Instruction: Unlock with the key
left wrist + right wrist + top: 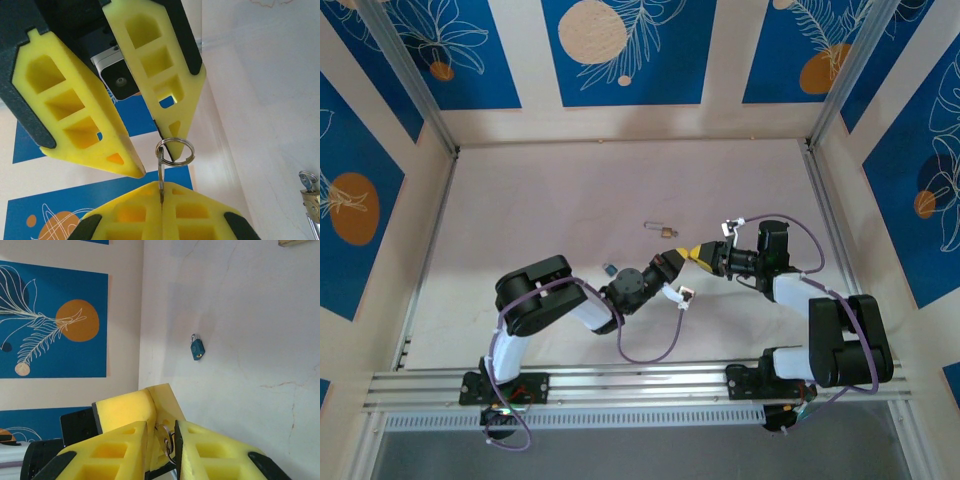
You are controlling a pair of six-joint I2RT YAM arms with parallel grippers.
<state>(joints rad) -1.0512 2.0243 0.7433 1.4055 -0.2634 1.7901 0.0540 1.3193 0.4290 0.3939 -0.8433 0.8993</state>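
My left gripper (161,189) is shut on the blade of a small silver key (160,172), which stands edge-on with its ring (175,164) above the pads. My right gripper (156,156) faces it, jaws open, with one fingertip (172,132) at the ring and the other (131,167) to its left. In the right wrist view the key and ring (166,442) sit in the narrow gap of the right gripper (161,424). From above, the left gripper (672,263) and right gripper (698,254) meet tip to tip over the table's middle.
A small blue padlock (609,269) (197,348) lies on the table left of the left gripper. A brass padlock (664,230) (310,197) with a silver shackle lies just beyond both grippers. Patterned blue walls and metal rails enclose the pale table (550,200).
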